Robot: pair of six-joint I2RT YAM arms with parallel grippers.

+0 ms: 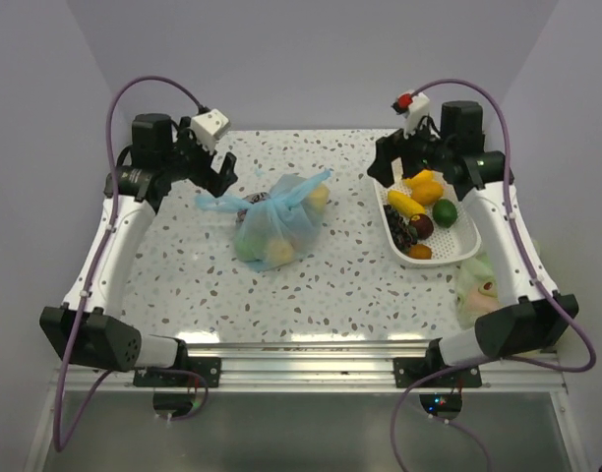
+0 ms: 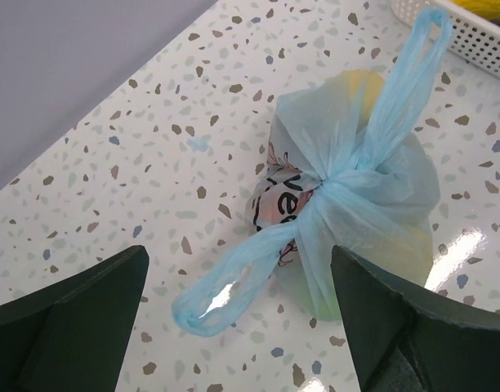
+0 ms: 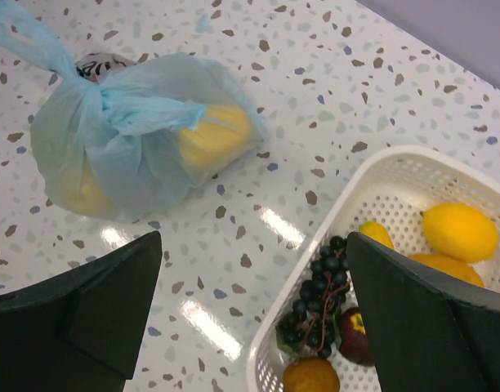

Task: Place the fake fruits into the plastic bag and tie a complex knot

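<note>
Sits mid-surface as a tied plastic bag [image 1: 276, 228], lumpy with fake fruits [image 3: 209, 135], more in white basket [image 1: 468, 241] on the right; left claw [image 1: 220, 175] and right claw [image 1: 383, 169] spread wide, holding nothing, clear of it. Looks light, soft, crinkly, slippery, likely sliding if nudged. Best pinched at a handle loop [image 2: 225, 294] or the knot [image 2: 340, 181], not the thin film.

From where I stand, the plastic bag [image 1: 276, 228] sits mid-table with bare speckled tabletop [image 1: 183, 265] on its left and near sides, an easy way in. Right of the bag is an open lane, then the white basket [image 1: 439, 262], well apart. The left gripper [image 1: 222, 174] hangs just beyond the bag's far-left handle loop [image 2: 225, 292], fingers spread. The right gripper [image 1: 384, 169], also spread, hovers far right of the bag.
</note>
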